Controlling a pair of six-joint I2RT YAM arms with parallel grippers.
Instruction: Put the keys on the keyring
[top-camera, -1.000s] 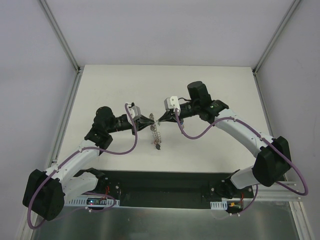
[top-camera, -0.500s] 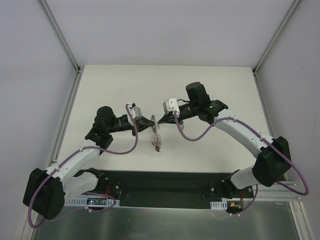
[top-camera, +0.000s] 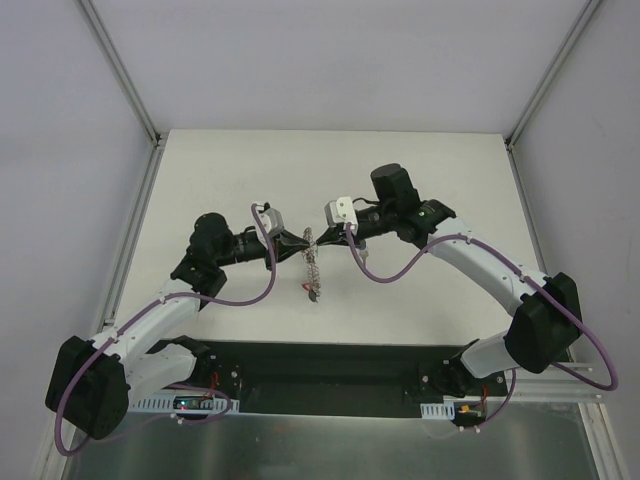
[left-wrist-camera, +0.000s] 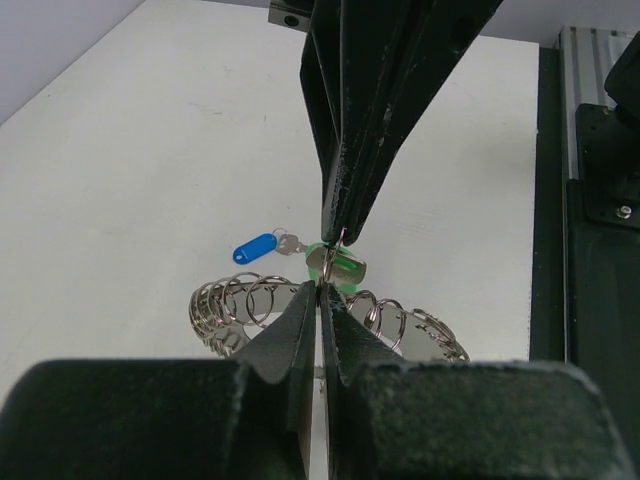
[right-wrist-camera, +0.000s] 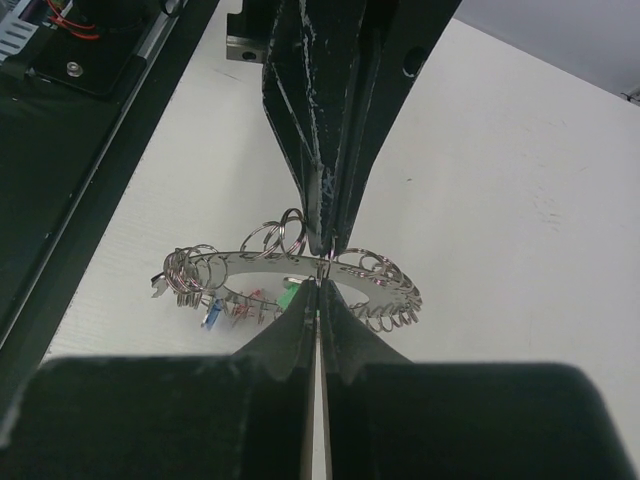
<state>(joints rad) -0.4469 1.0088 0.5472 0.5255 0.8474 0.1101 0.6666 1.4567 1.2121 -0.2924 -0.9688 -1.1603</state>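
Note:
The keyring (left-wrist-camera: 232, 308) is a wide flat silvery ring with several small split rings on its rim. It is held in the air between both grippers, and shows edge-on in the top view (top-camera: 313, 262). My left gripper (left-wrist-camera: 320, 292) is shut on its rim. My right gripper (right-wrist-camera: 318, 286) is shut on a small split ring at the rim. The green-tagged key (left-wrist-camera: 341, 268) hangs from that ring. The blue-tagged key (left-wrist-camera: 255, 247) seems to hang from the keyring. In the right wrist view a blue tag (right-wrist-camera: 212, 316) and a red tag (right-wrist-camera: 250, 302) show under the ring.
The white table (top-camera: 420, 180) has raised metal rails along its left and right sides. A black strip with the arm bases (top-camera: 330, 380) runs along the near edge. A small dark and red tag (top-camera: 313, 291) shows below the ring's lower end.
My right gripper has hardly moved, and the two grippers' tips still meet at the keyring. The ring has stayed in about the same place.

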